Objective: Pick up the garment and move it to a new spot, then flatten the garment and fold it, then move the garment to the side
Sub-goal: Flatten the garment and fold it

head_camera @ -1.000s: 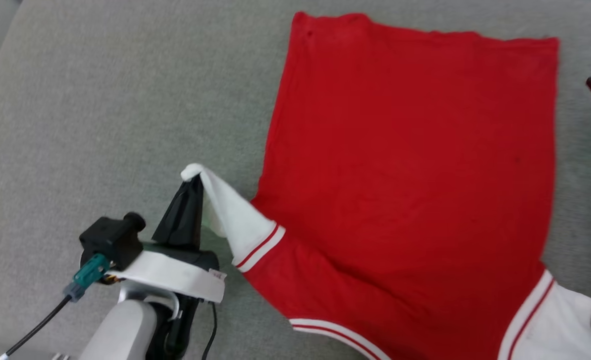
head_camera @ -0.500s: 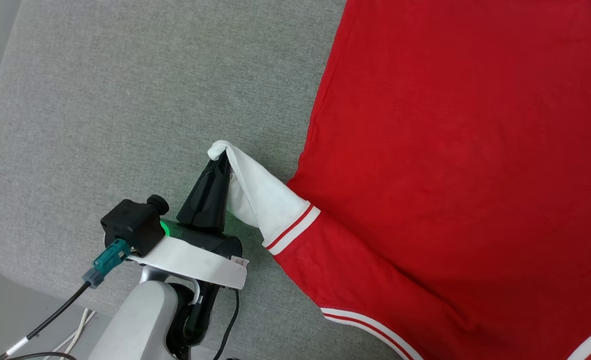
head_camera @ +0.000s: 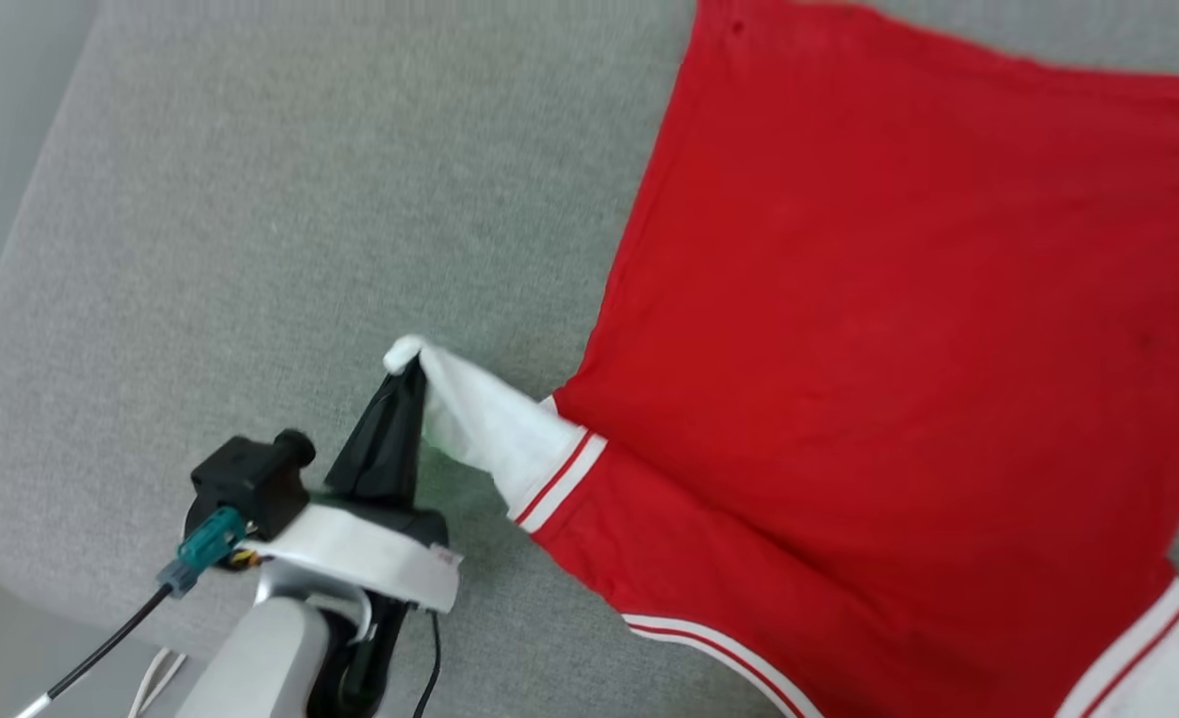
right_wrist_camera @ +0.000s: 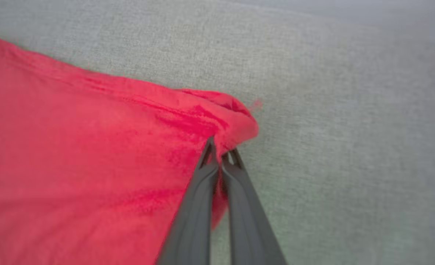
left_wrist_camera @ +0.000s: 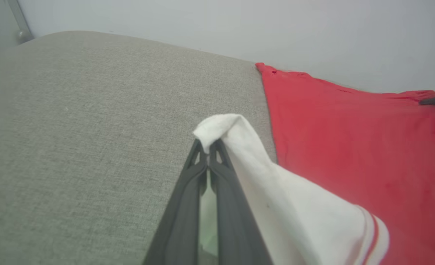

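Left hand (head_camera: 405,371), at 7 o'clock in the head view, pinched shut on the very tip of the white sleeve (head_camera: 485,427), holding it up in a small peak off the grey upholstered surface (head_camera: 250,249). Right hand (right_wrist_camera: 221,152) closed on a bunched red hem corner (right_wrist_camera: 236,117). Red shirt (head_camera: 899,329) spread mostly flat from the centre out to 3 o'clock, with the stripe trim (head_camera: 560,479) just beside the raised sleeve.

Likely trouble:
- Only a sliver of cloth between the left fingers, so liable to slip out under a firm pull.
- Diagonal holds, sleeve against far hem, so apt to skew or stretch the shirt rather than carry it whole.
- Drag across the rough weave likely to ruck the body into folds.
- Sagging middle, if lifted too low, prone to catch and fold under.
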Robot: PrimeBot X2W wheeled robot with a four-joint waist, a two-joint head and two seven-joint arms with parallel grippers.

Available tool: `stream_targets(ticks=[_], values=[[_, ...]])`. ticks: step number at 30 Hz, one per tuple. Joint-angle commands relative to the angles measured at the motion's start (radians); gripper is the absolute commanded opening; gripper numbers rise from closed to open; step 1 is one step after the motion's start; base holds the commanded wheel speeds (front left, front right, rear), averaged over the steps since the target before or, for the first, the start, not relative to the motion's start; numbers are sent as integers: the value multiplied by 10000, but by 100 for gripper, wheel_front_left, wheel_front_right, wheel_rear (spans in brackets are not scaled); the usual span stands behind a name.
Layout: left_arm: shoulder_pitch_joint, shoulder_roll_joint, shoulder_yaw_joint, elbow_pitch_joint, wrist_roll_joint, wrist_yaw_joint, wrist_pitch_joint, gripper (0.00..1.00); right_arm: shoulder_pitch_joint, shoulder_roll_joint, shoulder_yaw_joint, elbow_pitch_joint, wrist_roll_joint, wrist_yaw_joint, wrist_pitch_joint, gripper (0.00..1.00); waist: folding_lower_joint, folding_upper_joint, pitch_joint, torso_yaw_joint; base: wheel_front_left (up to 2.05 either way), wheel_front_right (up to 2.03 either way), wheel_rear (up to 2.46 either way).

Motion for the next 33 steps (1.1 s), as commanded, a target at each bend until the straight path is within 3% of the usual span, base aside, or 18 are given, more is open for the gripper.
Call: stream_targets(ticks=[1, 7, 13, 18, 22, 26, 27, 28, 29, 33], values=[[192, 100, 58, 77, -32, 80, 31, 0, 208, -170, 126, -210, 106, -11, -116, 0, -1, 0, -657, -350, 0, 0, 0], [1353, 492, 606, 94, -376, 576, 130, 0, 1811, -498, 798, -1704, 920, -11, -87, 0, -1, 0, -2059, -1293, 0, 0, 0], [2758, 843, 1026, -204, -692, 1137, 413, 0, 4973, -401, 428, -3317, 1274, -11, 511, 0, -1, 0, -3291, -2226, 0, 0, 0], [3525, 1035, 1193, -497, -841, 1474, 709, 0, 8082, 425, -207, -4581, 1287, -11, 1305, 0, -1, 0, -3859, -2889, 0, 0, 0], [3801, 1117, 1226, -670, -879, 1661, 895, 0, 10247, 1513, -538, -5484, 1194, -11, 1892, 0, -1, 0, -3989, -3220, 0, 0, 0], [3923, 1167, 1238, -860, -894, 1798, 1023, 0, 11506, 2398, -784, -6027, 1139, -9, 2162, 2, -1, 0, -3995, -3473, 0, 0, 0], [3938, 1175, 1232, -915, -894, 1817, 1044, 0, 11654, 2609, -841, -6158, 1121, -11, 2108, 27, -1, 0, -3969, -3513, 0, 0, 0], [3951, 1193, 1233, -947, -900, 1825, 1080, 0, 11764, 2786, -875, -6240, 1125, -9, 2086, 67, -1, 0, -3951, -3553, 0, 0, 0], [3957, 1214, 1228, -979, -894, 1849, 1101, 0, 11832, 2847, -883, -6354, 1080, -9, 1927, 100, -1, 0, -3921, -3582, 0, 0, 0], [3848, 1265, 1196, -1128, -854, 1887, 1174, 0, 11483, 2900, -1042, -6617, 943, -9, 917, 100, -1, 0, -3778, -3628, 0, 0, 0]])
